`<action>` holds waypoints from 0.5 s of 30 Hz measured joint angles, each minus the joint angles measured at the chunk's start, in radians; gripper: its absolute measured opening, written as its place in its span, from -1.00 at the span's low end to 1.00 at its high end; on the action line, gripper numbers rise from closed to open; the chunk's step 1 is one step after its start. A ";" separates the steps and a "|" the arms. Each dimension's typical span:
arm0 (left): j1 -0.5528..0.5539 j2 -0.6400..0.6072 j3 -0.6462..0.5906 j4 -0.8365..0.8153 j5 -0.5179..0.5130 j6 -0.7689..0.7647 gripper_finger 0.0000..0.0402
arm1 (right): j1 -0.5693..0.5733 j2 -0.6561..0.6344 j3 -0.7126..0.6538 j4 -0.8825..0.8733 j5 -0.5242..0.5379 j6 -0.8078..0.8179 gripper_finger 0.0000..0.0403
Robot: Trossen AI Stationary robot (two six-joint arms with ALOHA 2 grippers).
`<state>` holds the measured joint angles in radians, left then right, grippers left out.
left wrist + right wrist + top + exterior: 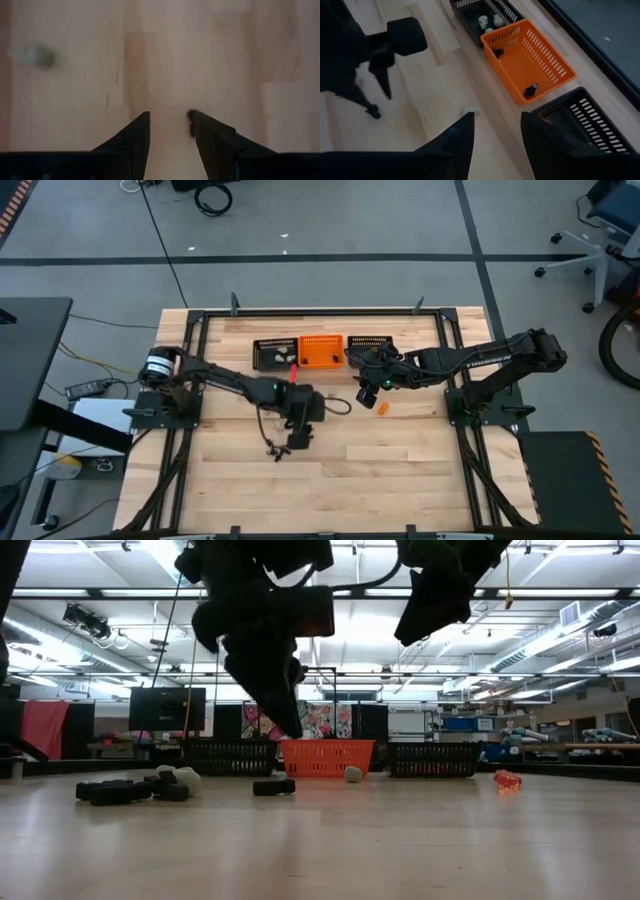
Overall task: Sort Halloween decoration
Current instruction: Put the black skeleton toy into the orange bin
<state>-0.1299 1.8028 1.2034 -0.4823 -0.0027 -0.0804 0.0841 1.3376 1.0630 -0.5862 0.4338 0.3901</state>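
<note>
- The left gripper [297, 443] hung over the tabletop [400, 470], fingers [135, 135] apart beside a black trinket [272, 450].
- The right gripper [366, 393] hovered near the orange basket [321, 351], fingers apart, empty.

This is a big open lab or workshop hall. Long strip lights [120, 592] and pipes run under a high ceiling, and shelves and benches [560, 740] line the far wall beside a dark monitor [166, 708]. The wooden table [400, 470] sits in a black metal frame on grey floor, with an office chair [600, 230] and loose cables [212, 196] nearby.
</note>
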 joint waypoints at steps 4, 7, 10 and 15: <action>-0.032 0.033 0.000 -0.001 -0.038 -0.069 -0.19 | 0.000 0.000 0.000 0.001 -0.013 0.000 -0.18; -0.050 0.055 0.000 0.010 -0.033 -0.107 -0.13 | 0.000 0.000 0.000 0.001 -0.019 0.000 -0.18; -0.067 0.076 0.000 0.024 -0.029 -0.134 -0.09 | 0.001 0.000 0.000 0.001 -0.035 0.000 -0.18; -0.085 0.093 0.001 0.060 -0.028 -0.147 -0.08 | 0.002 0.000 0.000 0.000 -0.039 0.001 -0.18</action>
<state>-0.2146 1.8962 1.2041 -0.4221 -0.0303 -0.2271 0.0860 1.3376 1.0630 -0.5864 0.3946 0.3907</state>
